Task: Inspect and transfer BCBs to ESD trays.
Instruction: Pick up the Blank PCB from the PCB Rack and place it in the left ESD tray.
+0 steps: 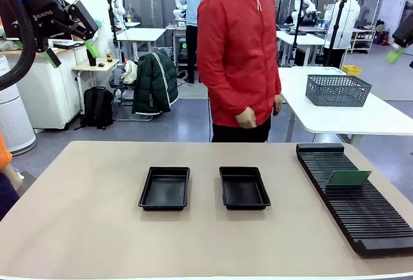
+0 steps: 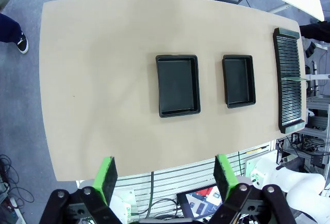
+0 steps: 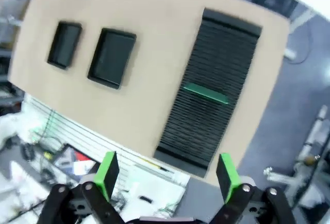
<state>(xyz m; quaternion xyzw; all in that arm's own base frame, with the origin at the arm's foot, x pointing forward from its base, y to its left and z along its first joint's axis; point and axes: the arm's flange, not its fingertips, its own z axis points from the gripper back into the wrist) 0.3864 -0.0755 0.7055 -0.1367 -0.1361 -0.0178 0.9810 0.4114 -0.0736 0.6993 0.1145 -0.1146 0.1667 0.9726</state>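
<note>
Two black ESD trays lie side by side in the middle of the table, both with bare floors. One green BCB stands on edge in a long black slotted rack at the table's right. High above the table's left side my left gripper hangs open; from its wrist camera the gripper looks down on both trays. My right gripper is raised at the upper right. It is open above the rack and the BCB.
A person in a red jacket stands at the far side of the table, hands down. Behind, a white table carries a grey mesh basket. The tan tabletop lies bare around the trays.
</note>
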